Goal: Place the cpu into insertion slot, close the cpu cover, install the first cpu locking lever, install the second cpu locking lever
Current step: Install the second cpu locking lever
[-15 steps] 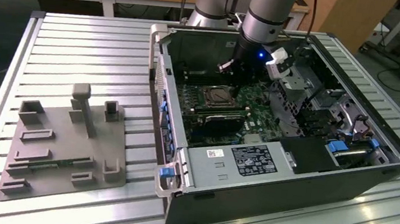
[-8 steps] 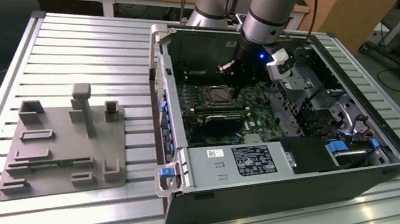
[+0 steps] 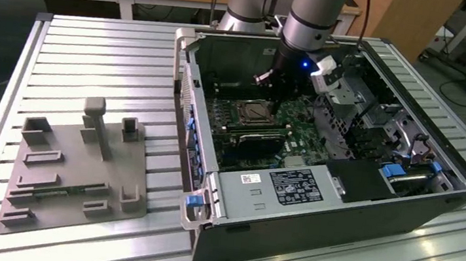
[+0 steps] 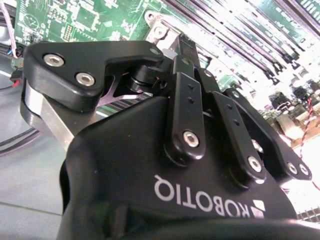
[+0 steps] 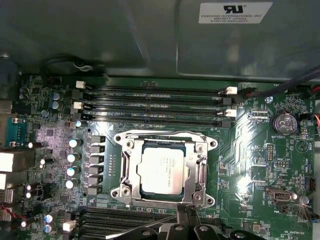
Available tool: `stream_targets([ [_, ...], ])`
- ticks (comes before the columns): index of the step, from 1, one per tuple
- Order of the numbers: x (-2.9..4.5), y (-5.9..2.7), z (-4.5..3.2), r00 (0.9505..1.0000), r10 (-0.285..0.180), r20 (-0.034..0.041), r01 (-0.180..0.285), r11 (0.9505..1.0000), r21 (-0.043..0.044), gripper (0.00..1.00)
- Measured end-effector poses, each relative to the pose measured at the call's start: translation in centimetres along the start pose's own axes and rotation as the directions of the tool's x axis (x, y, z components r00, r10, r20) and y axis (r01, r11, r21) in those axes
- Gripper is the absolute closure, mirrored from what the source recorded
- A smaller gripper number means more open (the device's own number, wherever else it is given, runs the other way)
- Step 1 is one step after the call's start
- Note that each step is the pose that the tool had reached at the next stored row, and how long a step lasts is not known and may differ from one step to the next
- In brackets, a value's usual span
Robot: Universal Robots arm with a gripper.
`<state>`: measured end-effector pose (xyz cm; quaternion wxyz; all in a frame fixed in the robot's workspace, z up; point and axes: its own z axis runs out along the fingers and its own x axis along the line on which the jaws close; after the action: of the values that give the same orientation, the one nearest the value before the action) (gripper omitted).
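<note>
My arm (image 3: 310, 11) is grey tubing with a blue-ringed joint; its gripper (image 4: 190, 65) is glossy black, silver screws along the linkages, white lettering below.

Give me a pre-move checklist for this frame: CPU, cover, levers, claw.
1. CPU seated flat in the socket: ok, in the first wrist view it lies square inside the frame.
2. CPU cover lowered over the chip: ok, it lies flat around the CPU.
3. Locking levers latched: cannot tell; a thin metal rod slants free near the socket's lower edge.
4. Claw empty: ok; its tips sit at the socket's edge.
5. Arm inside the computer case, over the motherboard: ok.
</note>
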<state>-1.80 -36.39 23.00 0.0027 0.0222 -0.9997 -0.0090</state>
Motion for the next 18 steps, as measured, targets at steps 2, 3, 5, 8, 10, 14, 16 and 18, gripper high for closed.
stream_targets([
  [2, 0.02, 0.01, -0.19, 1.0000, 0.000, 0.0000, 0.000, 1.0000, -0.0001, 0.90],
  [3, 0.03, 0.01, -0.26, 1.0000, 0.000, 0.0000, 0.000, 1.0000, 0.0000, 0.90],
  [5, 0.03, -0.07, -0.27, 1.0000, 0.000, 0.0001, 0.000, 1.0000, -0.0002, 0.90],
  [8, 0.07, -0.50, -0.28, 1.0000, 0.000, 0.0000, 0.000, 1.0000, -0.0001, 0.90],
  [10, 0.12, -0.83, -0.29, 1.0000, 0.000, 0.0001, 0.000, 1.0000, -0.0001, 0.90],
  [14, 0.48, -1.23, -0.29, 1.0000, 0.000, 0.0000, 0.000, 1.0000, 0.0000, 0.90],
  [16, 0.85, -1.24, -0.27, 1.0000, 0.000, 0.0001, 0.000, 1.0000, -0.0002, 0.90],
  [18, 1.28, -1.24, -0.25, 1.0000, 0.000, 0.0001, 0.000, 1.0000, -0.0002, 0.90],
])
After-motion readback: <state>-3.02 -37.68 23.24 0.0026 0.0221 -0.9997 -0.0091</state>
